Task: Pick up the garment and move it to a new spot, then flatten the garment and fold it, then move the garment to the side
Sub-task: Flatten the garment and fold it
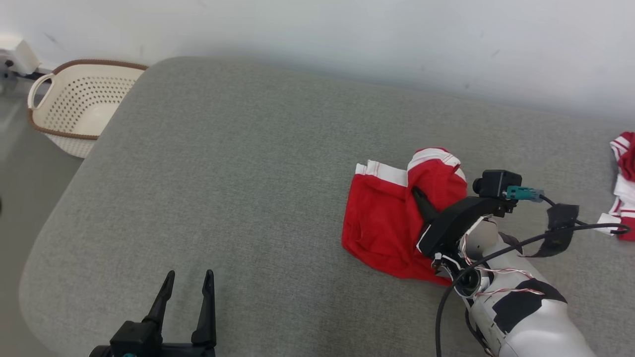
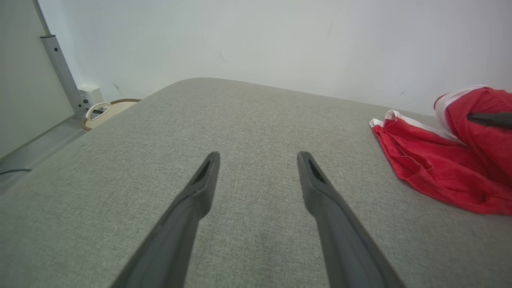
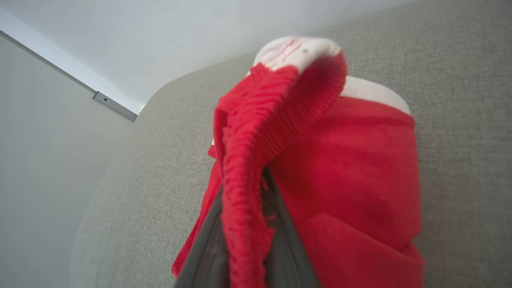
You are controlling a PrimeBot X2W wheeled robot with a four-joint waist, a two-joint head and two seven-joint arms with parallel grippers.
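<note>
At the head view's right edge lies another garment (image 1: 623, 191), a red one with red-and-white striped trim, cut off by the frame so that no numerals show. My right gripper (image 1: 419, 196) is not on it. It is shut on the garment, red with white panels (image 1: 382, 223), pinching the ribbed waistband (image 3: 244, 160) and lifting that edge into a hump while the rest lies on the grey cushion (image 1: 238, 188). My left gripper (image 1: 190, 273) stands open near the front edge, nothing between its fingers (image 2: 200, 188), well left of the red cloth (image 2: 440, 168).
A cream perforated basket (image 1: 79, 104) with a brown rim stands on the floor beyond the cushion's far left corner. A white wall runs behind the cushion. Black cables trail from my right wrist toward the other garment.
</note>
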